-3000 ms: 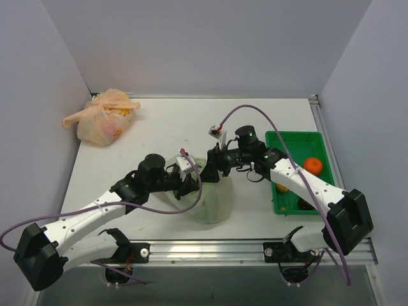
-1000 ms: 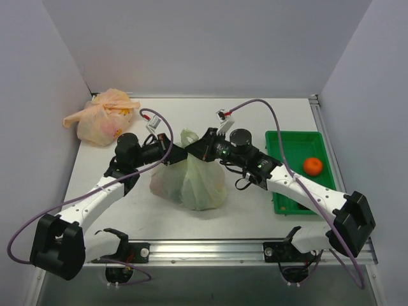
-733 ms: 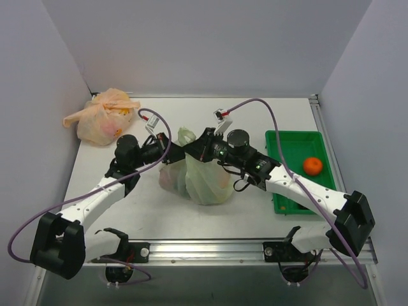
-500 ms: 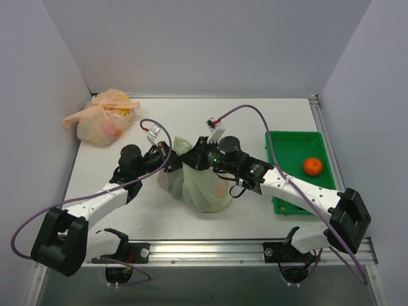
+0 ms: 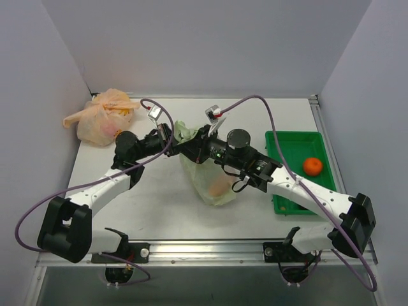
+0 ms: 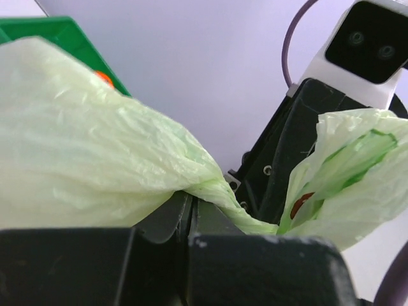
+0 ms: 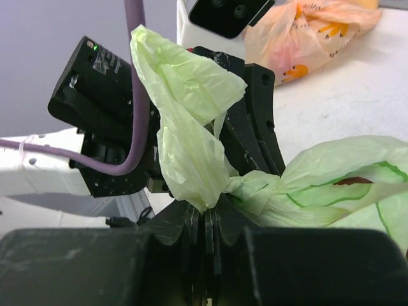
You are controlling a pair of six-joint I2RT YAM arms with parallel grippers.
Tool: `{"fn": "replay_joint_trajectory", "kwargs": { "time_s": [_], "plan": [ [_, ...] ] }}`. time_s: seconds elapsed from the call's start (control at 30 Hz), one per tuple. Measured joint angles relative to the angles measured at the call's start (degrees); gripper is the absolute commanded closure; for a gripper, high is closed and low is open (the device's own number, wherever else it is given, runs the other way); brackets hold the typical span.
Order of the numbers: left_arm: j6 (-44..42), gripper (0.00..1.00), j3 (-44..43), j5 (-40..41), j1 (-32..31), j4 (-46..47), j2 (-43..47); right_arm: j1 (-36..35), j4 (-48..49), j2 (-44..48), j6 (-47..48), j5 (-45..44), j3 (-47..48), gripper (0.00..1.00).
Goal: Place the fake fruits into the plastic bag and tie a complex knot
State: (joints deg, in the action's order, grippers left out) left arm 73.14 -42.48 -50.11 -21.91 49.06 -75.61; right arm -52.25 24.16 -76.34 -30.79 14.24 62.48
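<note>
From above, the tying step looks to be in hand: the pale green plastic bag (image 5: 215, 183) is in the middle of the frame, its neck drawn up toward the upper left, where the left pincer (image 5: 171, 144) and right pincer (image 5: 191, 148) meet almost tip to tip. Its long axis runs diagonally from that gathered neck down to the bulging bottom at lower right, which seems to rest on the worktop (image 5: 159, 204). An orange-toned fake fruit (image 5: 220, 187) shows through the film. One orange (image 5: 312, 166) sits apart in the green tray (image 5: 299, 136) at the right, so filling may not be complete. A peach bag (image 5: 102, 118) lies at upper left, well apart. In the left wrist view the left pincer is clamped on a twisted strip of bag film at bottom centre, and the film fans out to the left. In the right wrist view the right pincer is squeezed together on a second strip, whose loose end stands upright at upper centre. The next move likely calls for crossing one strip around the other while both grips hold and the thin film stays untorn.
</note>
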Motion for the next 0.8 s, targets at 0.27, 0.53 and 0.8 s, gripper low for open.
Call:
{"fn": "replay_joint_trajectory", "kwargs": {
  "time_s": [0.27,0.53,0.8],
  "plan": [
    [1.4,1.0,14.0,-0.3,-3.3,3.5,-2.6,-1.0,1.0,0.5,6.2,5.4,-11.8,0.99],
    [4.2,1.0,16.4,0.0,-6.0,11.2,-8.3,-2.3,-2.3,0.7,14.0,10.6,-12.3,0.52],
    [7.3,1.0,15.3,0.0,-8.2,17.4,-9.6,-2.7,-20.3,4.0,24.9,17.3,-4.5,0.2]
  ]
}}
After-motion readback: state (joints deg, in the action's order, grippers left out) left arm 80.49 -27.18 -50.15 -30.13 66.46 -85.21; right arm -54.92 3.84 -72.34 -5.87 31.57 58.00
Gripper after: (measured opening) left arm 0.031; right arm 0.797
